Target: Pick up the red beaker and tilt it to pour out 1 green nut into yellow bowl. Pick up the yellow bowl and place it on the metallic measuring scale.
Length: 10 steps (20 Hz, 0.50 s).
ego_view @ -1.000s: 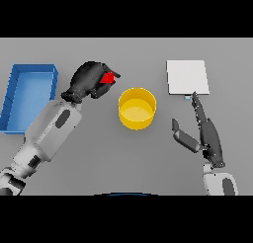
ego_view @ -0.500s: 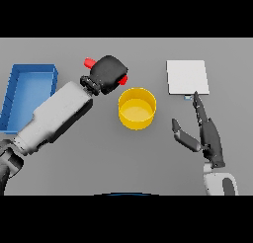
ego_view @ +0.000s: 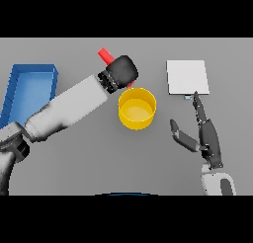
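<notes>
The left hand (ego_view: 122, 72) is curled round the red beaker (ego_view: 105, 55), fingers wrapped tight so that most of the beaker is hidden under the dark palm. Only one red end sticks out beyond the hand on the far side, pointing up and away to the left, and a sliver of red shows at the hand's near right edge. The beaker lies tilted, well off upright. The white and grey forearm runs back from the hand toward the lower left.

Just below this hand, on its near side, sits the yellow bowl (ego_view: 137, 108) on the grey table (ego_view: 89, 158); the hand stops just short of the bowl's far rim. No nut lies inside the bowl.

Left of the forearm stands a blue tray (ego_view: 29, 89), well apart from the hand.

The right hand (ego_view: 205, 133) rests low on the right with fingers straight and thumb spread, holding nothing. Its fingertips point at the metallic scale (ego_view: 187, 77), whose near edge lies just beyond them. The bowl is to this hand's left.
</notes>
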Motion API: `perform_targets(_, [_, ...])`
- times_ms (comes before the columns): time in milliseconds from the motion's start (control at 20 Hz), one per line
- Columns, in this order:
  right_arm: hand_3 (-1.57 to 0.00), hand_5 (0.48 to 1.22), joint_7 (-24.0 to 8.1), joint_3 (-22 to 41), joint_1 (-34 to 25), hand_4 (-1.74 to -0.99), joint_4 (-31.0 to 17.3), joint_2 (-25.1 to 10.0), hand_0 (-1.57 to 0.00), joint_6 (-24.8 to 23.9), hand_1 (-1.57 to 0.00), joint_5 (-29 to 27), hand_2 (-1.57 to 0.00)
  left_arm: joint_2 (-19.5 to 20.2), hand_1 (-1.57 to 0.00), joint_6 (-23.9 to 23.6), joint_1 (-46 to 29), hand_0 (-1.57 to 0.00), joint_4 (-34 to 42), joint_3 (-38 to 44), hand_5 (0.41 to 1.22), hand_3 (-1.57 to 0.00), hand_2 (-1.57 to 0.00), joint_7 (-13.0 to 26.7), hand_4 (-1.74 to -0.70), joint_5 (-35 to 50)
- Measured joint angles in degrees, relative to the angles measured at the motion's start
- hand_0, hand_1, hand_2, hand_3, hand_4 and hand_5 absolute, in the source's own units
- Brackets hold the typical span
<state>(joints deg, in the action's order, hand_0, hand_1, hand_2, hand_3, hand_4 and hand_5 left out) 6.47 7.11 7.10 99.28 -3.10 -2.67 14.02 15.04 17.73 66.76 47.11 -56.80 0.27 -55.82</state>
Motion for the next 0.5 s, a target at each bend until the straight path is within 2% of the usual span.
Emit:
perform_targets(150, [0.0, 0.63, -1.4, -0.8, -0.6, -1.18, -0.7, -0.3, 0.0, -0.5, 0.0, -0.1, 0.0, 0.4, -1.57, 0.5, 2.3, -1.57, -0.9, -4.2, 1.22, -1.57, -1.57, -1.7, -1.74, -2.1])
perform_targets(200, [0.0, 0.627, -0.3, -0.5, -0.1, -1.179, -0.6, 0.0, 0.0, -0.6, 0.0, 0.1, 0.0, 0.0, -1.57, -0.6, 2.8, -1.57, -1.7, -5.6, 1.221, -1.57, -1.57, -2.3, -1.74, -2.9])
perform_targets(500, [0.0, 0.627, -0.8, -0.5, -1.0, -1.153, -0.5, -0.1, 0.0, -0.8, 0.0, 0.4, 0.0, -1.8, -1.57, -2.0, 7.6, -1.57, -4.4, -14.3, 1.221, -1.57, -1.57, -4.1, -1.73, -8.1])
